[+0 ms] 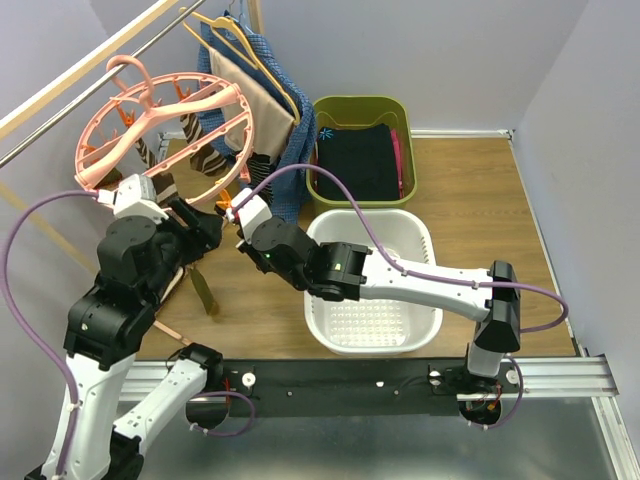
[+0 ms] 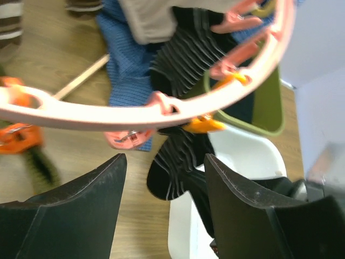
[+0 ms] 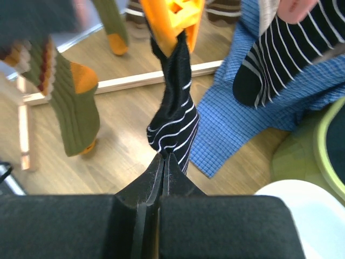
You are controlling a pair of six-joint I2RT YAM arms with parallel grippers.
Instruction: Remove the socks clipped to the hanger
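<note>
Black striped sock [image 3: 171, 116] pinched in right claw [image 3: 163, 160], left claw [image 2: 164, 160] wide open

One pink ring hanger [image 1: 190, 105]. The right wrist view shows four socks clearly: two black white-striped socks [image 3: 172, 108] and two olive socks [image 3: 75, 108] with orange patches; others are too blurred to count. Two bins: one olive tub [image 1: 360, 100], one white basket [image 1: 370, 325].

Left hand [image 2: 164, 164] gaping — right hand [image 3: 161, 162] pinched tight (both arms raised).
</note>
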